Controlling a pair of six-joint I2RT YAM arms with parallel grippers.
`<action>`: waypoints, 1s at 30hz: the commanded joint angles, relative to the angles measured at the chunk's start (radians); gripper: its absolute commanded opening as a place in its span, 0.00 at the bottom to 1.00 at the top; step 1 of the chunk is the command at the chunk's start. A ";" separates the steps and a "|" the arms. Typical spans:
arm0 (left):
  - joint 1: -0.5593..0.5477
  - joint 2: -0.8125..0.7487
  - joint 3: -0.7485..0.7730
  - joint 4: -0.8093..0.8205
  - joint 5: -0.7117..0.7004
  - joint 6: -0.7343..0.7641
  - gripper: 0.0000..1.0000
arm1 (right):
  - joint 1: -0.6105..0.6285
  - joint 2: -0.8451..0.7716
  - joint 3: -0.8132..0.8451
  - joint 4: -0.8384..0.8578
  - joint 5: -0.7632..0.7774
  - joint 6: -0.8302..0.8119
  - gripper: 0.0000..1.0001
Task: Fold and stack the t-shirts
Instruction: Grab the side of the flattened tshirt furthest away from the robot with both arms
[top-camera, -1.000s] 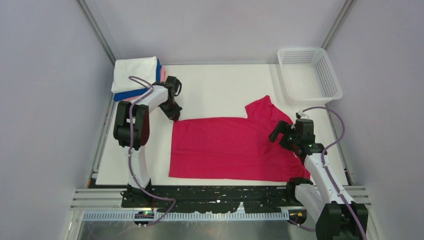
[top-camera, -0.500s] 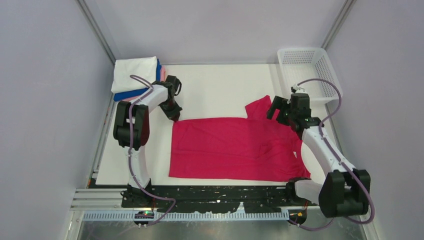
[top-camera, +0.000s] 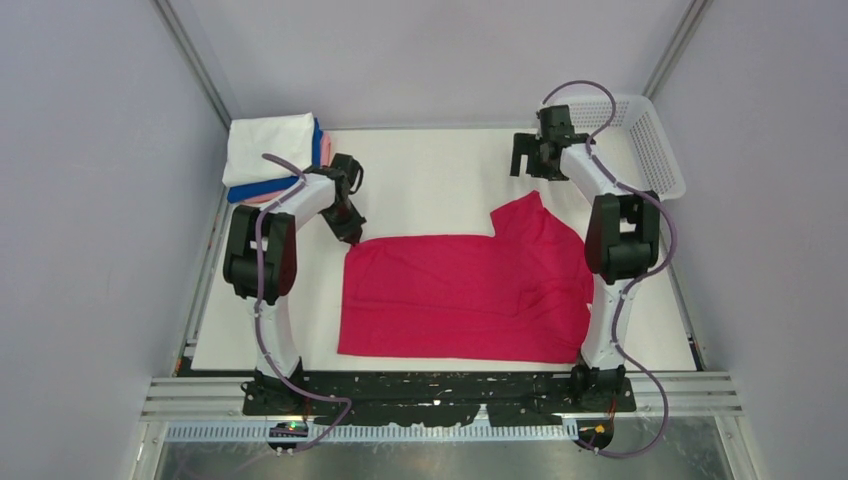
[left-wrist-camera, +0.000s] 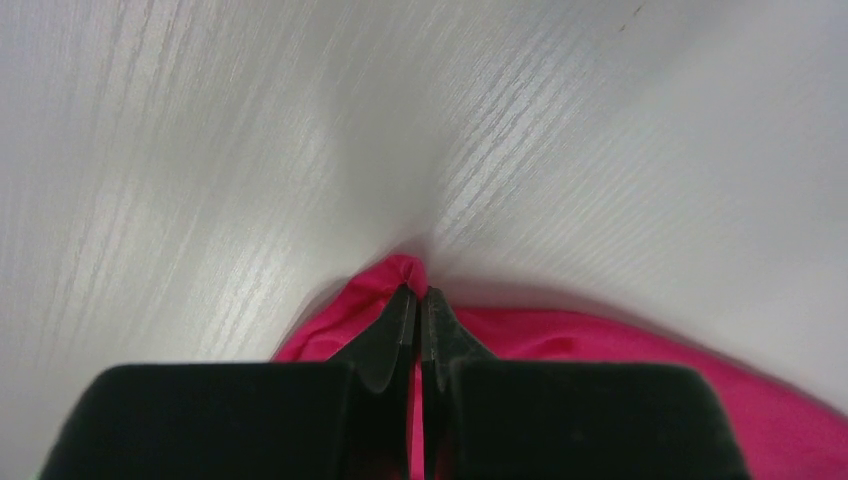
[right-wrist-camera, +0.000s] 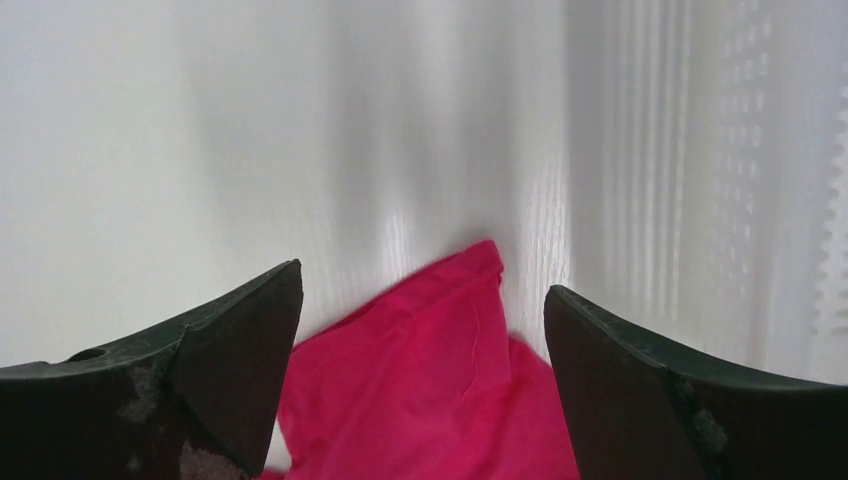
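Observation:
The magenta-red t-shirt (top-camera: 460, 295) lies spread flat on the white table, one sleeve pointing toward the back right. My left gripper (top-camera: 350, 232) is shut on the shirt's far left corner (left-wrist-camera: 400, 275), its fingertips pinching a small bunch of cloth against the table. My right gripper (top-camera: 530, 158) is open and empty, held above the table beyond the sleeve; the sleeve tip (right-wrist-camera: 470, 290) shows between and below its fingers. Folded white, blue and pink shirts (top-camera: 272, 152) are stacked at the back left corner.
A white plastic mesh basket (top-camera: 640, 145) stands at the back right corner, just right of my right arm; its wall (right-wrist-camera: 760, 180) shows in the right wrist view. Grey walls close in the table on three sides.
My right arm has swung from the shirt's right edge up and back, past the sleeve, to the far side of the table by the basket. The left gripper and the shirt stayed still.

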 joint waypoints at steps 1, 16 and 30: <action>-0.006 -0.058 -0.013 0.043 0.015 0.017 0.00 | 0.012 0.135 0.191 -0.200 0.029 -0.077 0.99; -0.008 -0.052 -0.026 0.047 0.003 0.037 0.00 | 0.028 0.309 0.283 -0.296 0.062 -0.094 0.75; -0.008 -0.066 -0.024 0.051 0.003 0.049 0.00 | 0.029 0.253 0.194 -0.229 0.084 -0.105 0.07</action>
